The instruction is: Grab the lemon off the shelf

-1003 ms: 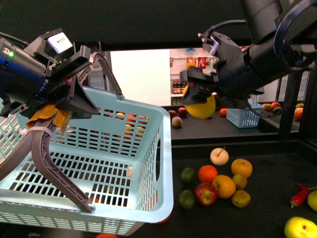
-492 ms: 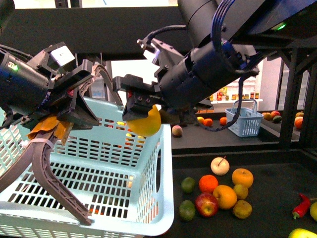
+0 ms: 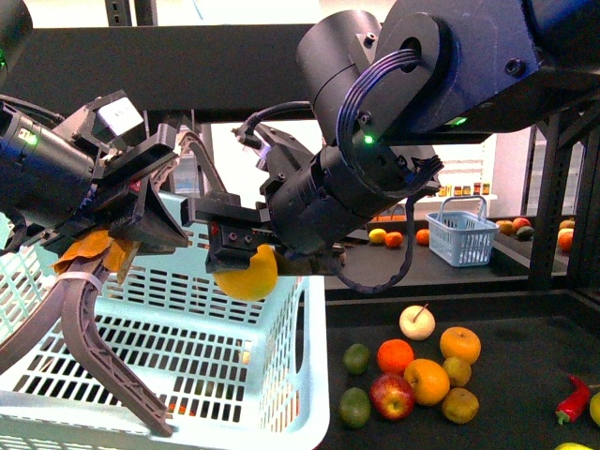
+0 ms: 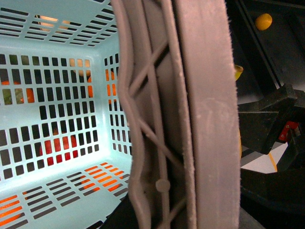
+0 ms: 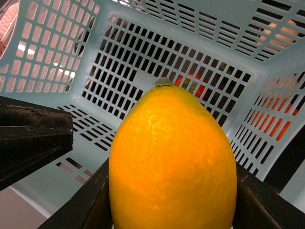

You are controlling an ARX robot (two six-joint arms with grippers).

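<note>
Lemon (image 3: 248,279) now over basket (image 3: 314,356) (in right hand (image 3: 242,255)).

- I was working in a shop, of the grocery sort.
- Loose fruit (image 3: 427,380) and a red chilli (image 3: 569,398) lay heaped on the dark deck of a black produce stand (image 3: 525,328).
- A pale blue slotted shopping basket (image 3: 187,281) filled my near view, and a smaller blue basket (image 3: 461,237) sat farther back.
- Beyond, white-backed store shelving (image 3: 511,155) held rows of small bottles (image 3: 466,167).
</note>
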